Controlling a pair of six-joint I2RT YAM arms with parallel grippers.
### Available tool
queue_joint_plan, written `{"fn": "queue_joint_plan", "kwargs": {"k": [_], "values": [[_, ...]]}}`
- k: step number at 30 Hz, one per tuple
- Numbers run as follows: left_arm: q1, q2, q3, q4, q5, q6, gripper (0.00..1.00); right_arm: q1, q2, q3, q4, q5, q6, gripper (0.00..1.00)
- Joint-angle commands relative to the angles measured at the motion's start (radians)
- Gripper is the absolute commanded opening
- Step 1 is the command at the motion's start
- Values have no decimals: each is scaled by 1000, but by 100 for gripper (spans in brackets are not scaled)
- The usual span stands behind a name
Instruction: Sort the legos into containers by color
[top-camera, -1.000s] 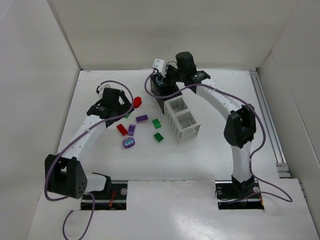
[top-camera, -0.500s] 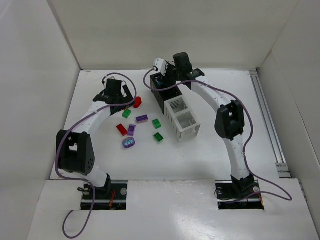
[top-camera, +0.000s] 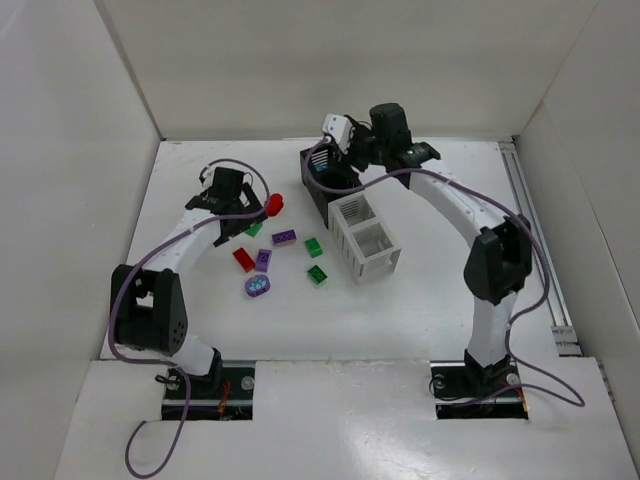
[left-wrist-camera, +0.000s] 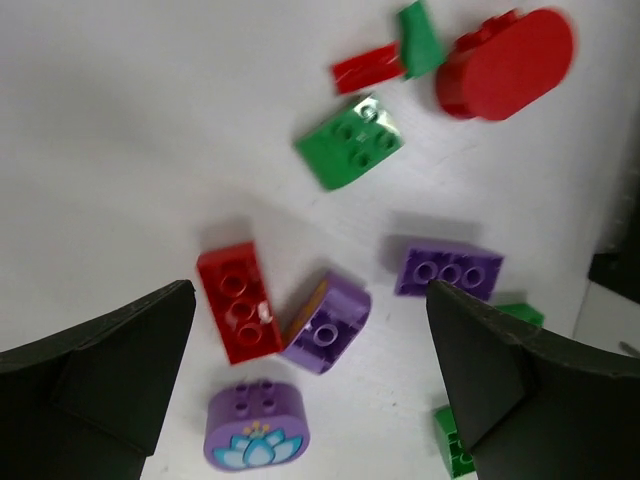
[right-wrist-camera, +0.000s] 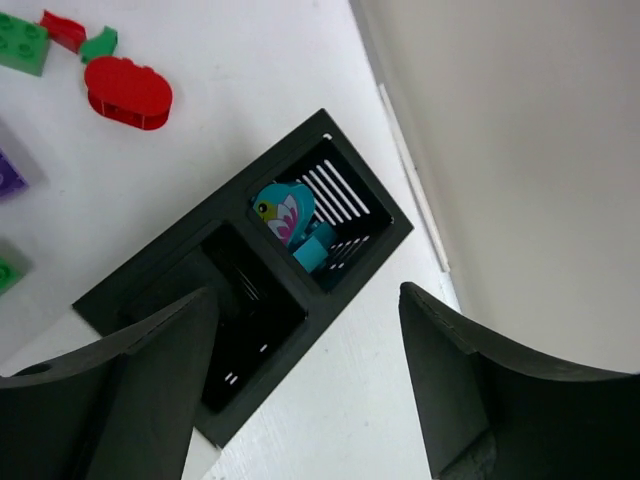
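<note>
Black left hand (left-wrist-camera: 308, 290) wide open and empty over legos (left-wrist-camera: 350, 142); right hand (right-wrist-camera: 308, 292) likewise over containers (right-wrist-camera: 300, 143)

White arm links (top-camera: 440, 195), black joints (top-camera: 497, 262), purple cables (top-camera: 230, 163), black wedge-shaped pincer fingers (left-wrist-camera: 100, 370)

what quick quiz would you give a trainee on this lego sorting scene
1. Yes or no: is the left gripper shut on a brick?
2. The legos lying in the black bin are: A red, B cyan, C green.
3. How many purple bricks show in the left wrist view?
Key: 1 no, it is open and empty; 2 B; 3 three.
</note>
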Motion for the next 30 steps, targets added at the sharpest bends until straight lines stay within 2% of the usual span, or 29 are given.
{"fn": "queue_joint_plan", "kwargs": {"k": [1,4,5,8,12,20,25,29,30], "values": [[0,-103,-95,-129,-77,-160,100,-6,-149,-160,107,-15,-1,79],[0,-157,-178,-138,-88,-217,100,-6,-217,-274,143,-3,-1,86],[0,-157,-224,-121,-79,-228,100,-6,-250,-334,155,-3,11,100],[0,-168,-277,-71,-52,-260,98,-6,-312,-439,192,-3,37,100],[0,-148,-288,-52,-97,-336,94,-6,-381,-520,201,6,37,100],[9,-52,-290,5,-106,-432,87,-6,-479,-598,192,46,47,100],[9,4,-281,5,-106,-469,74,-6,-524,-633,181,83,56,100],[9,14,-281,5,-115,-492,54,5,-557,-633,181,117,56,100],[9,14,-281,-5,-124,-492,46,14,-568,-633,181,117,56,100]]}}
